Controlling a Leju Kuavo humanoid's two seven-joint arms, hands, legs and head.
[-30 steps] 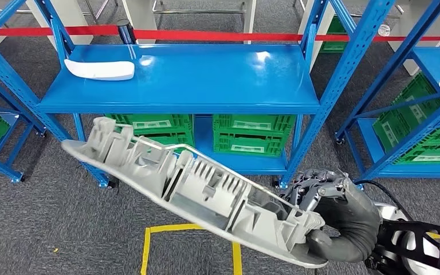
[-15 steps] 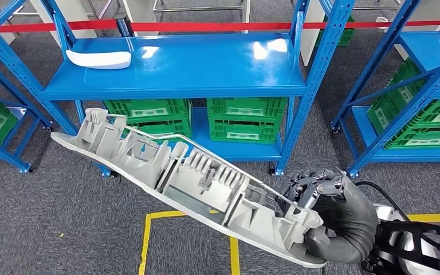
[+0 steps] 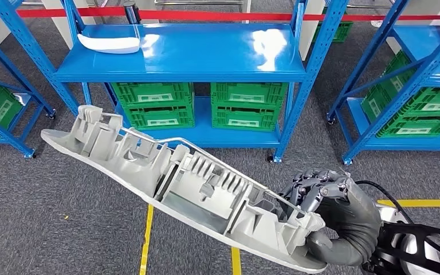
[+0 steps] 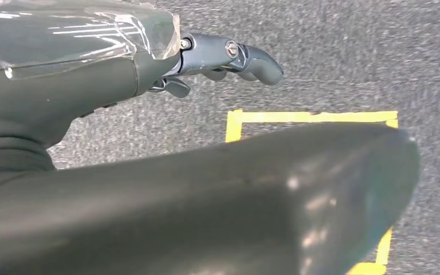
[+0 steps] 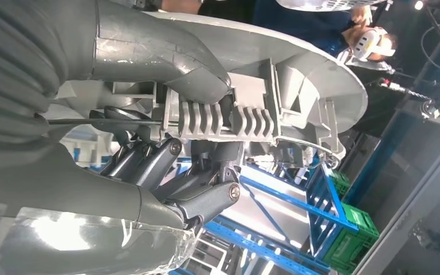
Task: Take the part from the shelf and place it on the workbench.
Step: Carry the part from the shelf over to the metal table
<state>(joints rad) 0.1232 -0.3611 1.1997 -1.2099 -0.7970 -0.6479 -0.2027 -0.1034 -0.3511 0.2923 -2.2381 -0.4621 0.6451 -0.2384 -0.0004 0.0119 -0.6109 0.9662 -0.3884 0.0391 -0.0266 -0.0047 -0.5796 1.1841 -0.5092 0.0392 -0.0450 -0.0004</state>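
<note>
Now right robot hand (image 3: 338, 220) grasping grey part (image 3: 172, 177); left robot hand (image 4: 217, 57) open, fingers extended.

Part (image 3: 177, 183): light grey plastic, ribbed inner face. Right hand (image 3: 335, 220): dark grey, darker fingers (image 5: 203, 197). Left hand (image 4: 229, 57): dark grey. Shelf (image 3: 183, 54): glossy bright blue. Crates (image 3: 243, 112): green, pale labels. Second part (image 3: 110, 43) on shelf: white. Floor (image 3: 51, 229): speckled grey carpet with yellow tape lines (image 3: 147, 238). Barrier tape (image 3: 206, 15): red.
</note>
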